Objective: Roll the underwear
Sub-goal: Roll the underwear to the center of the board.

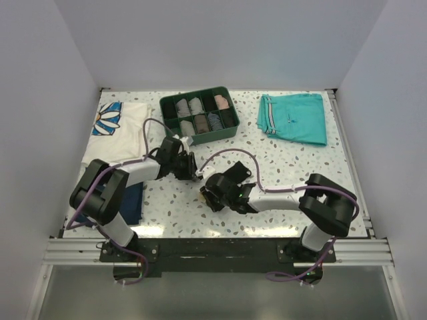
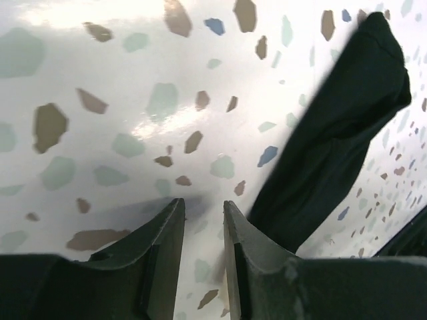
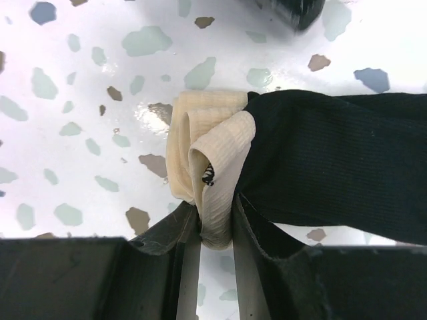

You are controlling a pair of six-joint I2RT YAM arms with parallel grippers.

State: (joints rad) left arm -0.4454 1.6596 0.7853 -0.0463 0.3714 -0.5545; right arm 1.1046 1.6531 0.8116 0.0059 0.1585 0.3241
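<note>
Right pincer (image 3: 215,223) clamps the beige waistband (image 3: 200,133) of the underwear (image 3: 333,180), lying near-centre on the bench (image 3: 100,80). Left pincer (image 2: 203,213) hovers slightly parted, empty. Pinch firmly and roll tightly so layers don't slacken.

Right of the right pincer (image 3: 215,227), the underwear (image 3: 333,160) runs off frame. Past its tips there's a dark blurry blob (image 3: 293,10), no idea what. From above, that pincer covers most of the fabric.
</note>
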